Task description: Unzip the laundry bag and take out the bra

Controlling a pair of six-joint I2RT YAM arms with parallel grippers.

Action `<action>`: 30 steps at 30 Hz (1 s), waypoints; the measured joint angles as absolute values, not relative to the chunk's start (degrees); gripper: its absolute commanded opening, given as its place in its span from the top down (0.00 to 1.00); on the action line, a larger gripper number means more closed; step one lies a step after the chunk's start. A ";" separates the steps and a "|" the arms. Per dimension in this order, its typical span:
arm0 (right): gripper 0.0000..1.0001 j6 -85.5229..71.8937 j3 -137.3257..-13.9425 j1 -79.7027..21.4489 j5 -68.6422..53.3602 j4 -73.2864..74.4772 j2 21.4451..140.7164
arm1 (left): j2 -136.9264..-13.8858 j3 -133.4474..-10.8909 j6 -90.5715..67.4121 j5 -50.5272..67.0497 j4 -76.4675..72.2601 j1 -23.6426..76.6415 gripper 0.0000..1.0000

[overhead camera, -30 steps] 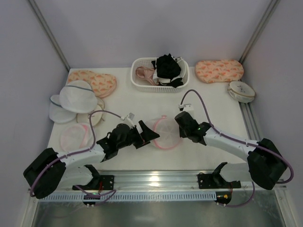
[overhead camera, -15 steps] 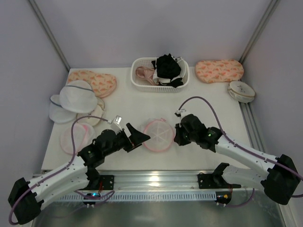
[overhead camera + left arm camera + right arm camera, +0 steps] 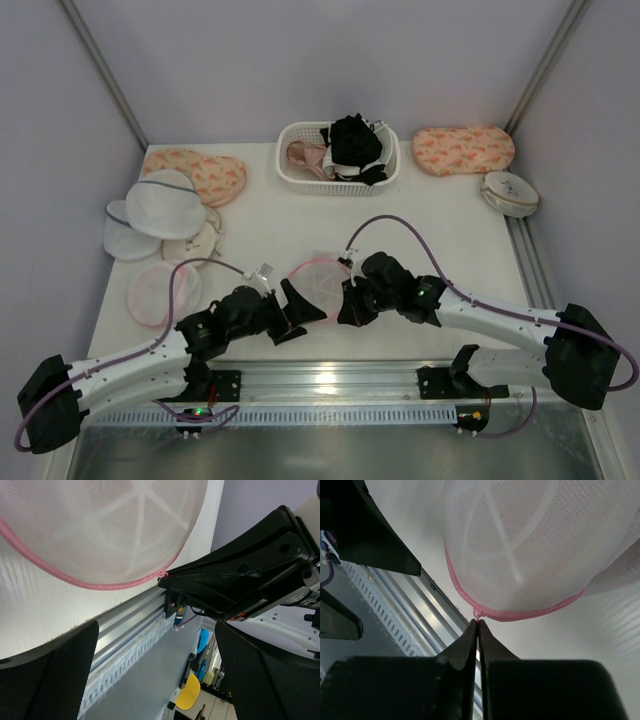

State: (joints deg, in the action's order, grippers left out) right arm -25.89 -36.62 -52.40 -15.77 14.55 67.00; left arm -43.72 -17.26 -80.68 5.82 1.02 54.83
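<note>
The laundry bag [image 3: 318, 276], a round white mesh dome with a pink zip rim, sits near the table's front edge between my two grippers. My right gripper [image 3: 348, 303] is at its near right rim. In the right wrist view the right gripper [image 3: 478, 622] is shut on the small pink zip pull [image 3: 477, 614] under the bag [image 3: 535, 545]. My left gripper [image 3: 300, 312] is open beside the bag's near left rim. The left wrist view shows its wide-apart fingers [image 3: 50, 675] below the bag [image 3: 100, 525], touching nothing. No bra is visible inside the mesh.
A white basket [image 3: 385, 172] at the back holds a black garment [image 3: 352, 140] and a pink one [image 3: 305, 155]. A larger white mesh bag [image 3: 160, 205] and a pink-rimmed pouch [image 3: 155, 292] lie left. A peach pouch and a cream case [image 3: 510, 192] lie at the back right.
My right gripper has moved left and nearer, to the bag's near rim, and is now shut on the zip pull. The bag has shifted slightly left. My left gripper has moved nearer and stays open.
</note>
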 measured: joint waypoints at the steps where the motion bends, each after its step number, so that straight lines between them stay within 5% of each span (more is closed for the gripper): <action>1: 0.96 -25.91 -36.62 -52.40 -15.73 14.06 67.16 | -44.25 -17.26 -81.01 5.78 0.49 55.22 0.01; 15: 0.96 -28.18 -35.53 -52.51 -19.90 4.89 67.51 | -55.61 -17.26 -85.01 0.54 -9.15 57.39 0.02; 23: 0.96 -28.60 -33.93 -52.77 -20.53 4.75 64.93 | -48.23 -16.73 -86.76 -10.37 -8.01 57.74 0.39; 30: 0.96 -28.60 -33.39 -52.77 -20.49 5.65 62.22 | -42.59 -16.45 -86.78 -15.81 -5.54 57.71 0.52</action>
State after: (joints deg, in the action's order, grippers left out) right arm -28.60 -33.39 -52.77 -20.49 5.65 62.22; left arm -42.59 -16.45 -86.78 -15.81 -5.54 57.71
